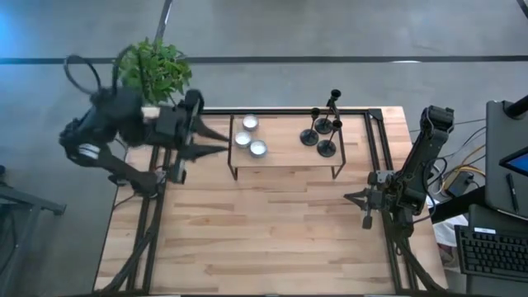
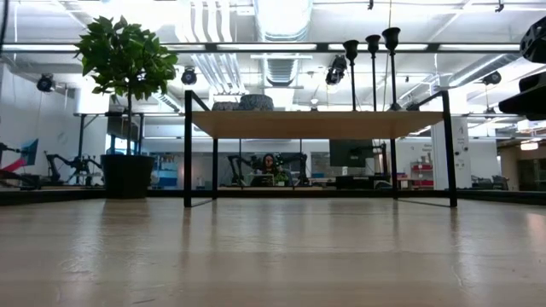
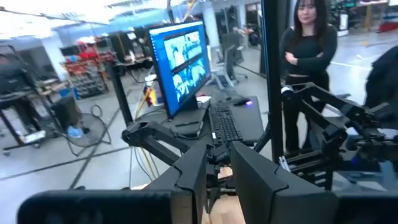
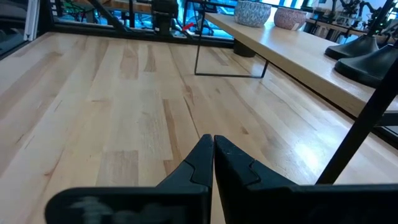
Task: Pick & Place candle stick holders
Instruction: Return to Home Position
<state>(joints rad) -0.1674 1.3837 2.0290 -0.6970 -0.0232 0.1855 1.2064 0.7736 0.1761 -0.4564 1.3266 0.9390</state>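
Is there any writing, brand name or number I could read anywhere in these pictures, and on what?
None can be read.
Blue computer monitor screen in the left wrist view: content too blurred to read.
Three black metal candlesticks and three round speckled ceramic pots on the wooden shelf: no markings visible.

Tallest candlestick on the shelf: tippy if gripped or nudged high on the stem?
Likely yes: the candlestick has a long thin stem over a small disc base, so a high nudge could topple it. It looks like rigid metal, so probably no flex. The other two stand close and might get knocked.
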